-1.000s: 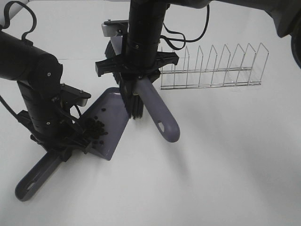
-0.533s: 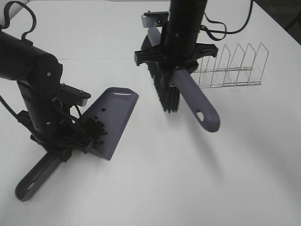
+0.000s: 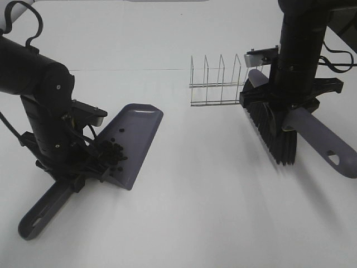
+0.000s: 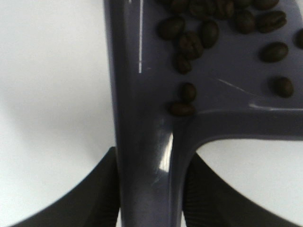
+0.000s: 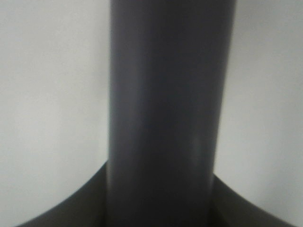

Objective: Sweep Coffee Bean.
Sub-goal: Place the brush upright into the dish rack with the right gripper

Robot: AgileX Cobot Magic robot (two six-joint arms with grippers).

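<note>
The grey-purple dustpan (image 3: 136,131) lies tilted on the white table at the left, its handle (image 3: 39,215) pointing toward the near edge. My left gripper (image 3: 75,177) is shut on that handle where it joins the pan; the wrist view shows the dustpan handle (image 4: 147,165) between dark fingers (image 4: 97,191). The coffee bean cluster (image 3: 111,153) sits at the pan's back, seen close as coffee beans (image 4: 203,33). Far right, my right gripper (image 3: 287,114) is shut on the brush handle (image 3: 326,145), black bristles (image 3: 273,131) hanging over bare table. The brush handle (image 5: 165,118) fills the right wrist view.
A wire dish rack (image 3: 217,84) stands at the back of the table, just left of the right arm, which hides its right end. White tabletop (image 3: 206,184) stretches between dustpan and brush.
The right arm has carried the brush from the dustpan's far lip well to the right, in front of the rack's right part. The left arm, dustpan and beans have stayed put.
</note>
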